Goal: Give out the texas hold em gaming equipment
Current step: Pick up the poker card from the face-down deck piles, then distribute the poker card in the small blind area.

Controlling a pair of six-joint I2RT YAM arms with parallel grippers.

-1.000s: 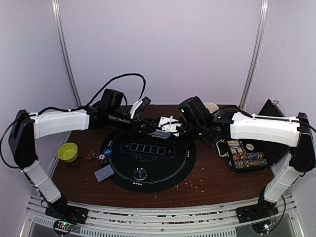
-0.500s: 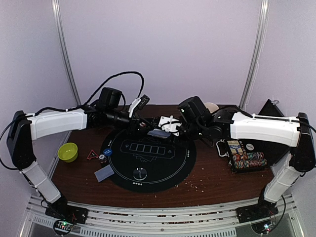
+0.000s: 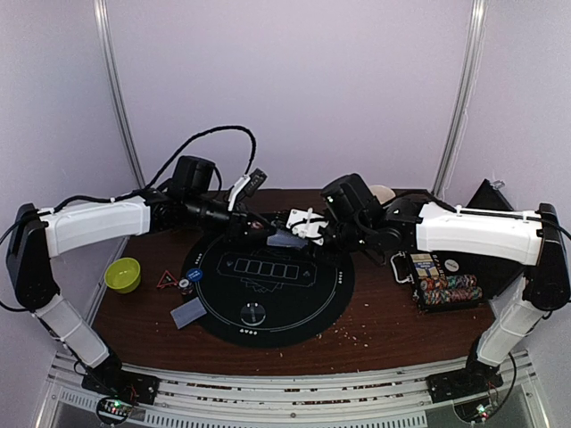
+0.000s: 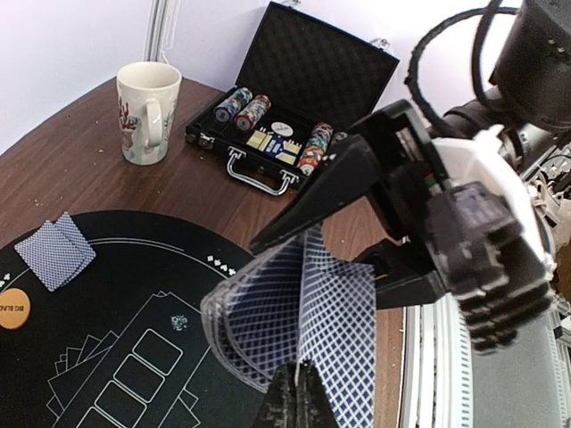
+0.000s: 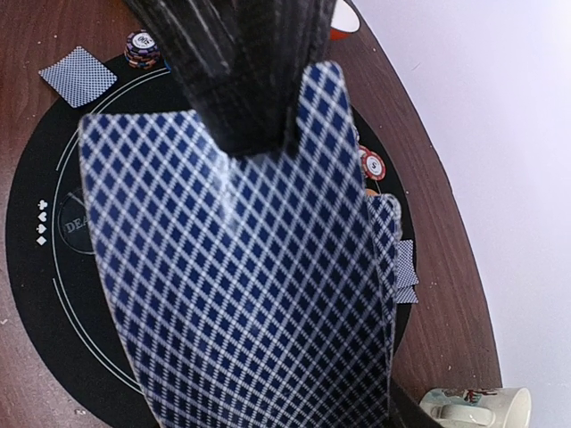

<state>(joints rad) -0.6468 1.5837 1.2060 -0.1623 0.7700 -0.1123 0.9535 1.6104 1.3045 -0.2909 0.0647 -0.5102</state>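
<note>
Leftward swings the left arm in the top view, and the left gripper (image 4: 299, 385) has pinched shut on the lower edge of the deck of cards (image 5: 241, 285). The right gripper (image 3: 294, 234) clamps the deck's other end above the upper edge of the black mat (image 3: 268, 323). Two loose cards (image 4: 55, 251) lie at the mat's left in the left wrist view.

From the right wrist, cards (image 5: 250, 294) hide most of the mat (image 5: 36, 303); the mug (image 5: 482, 406) is cut off below. Overhead, the cards' number is too small to tell.
</note>
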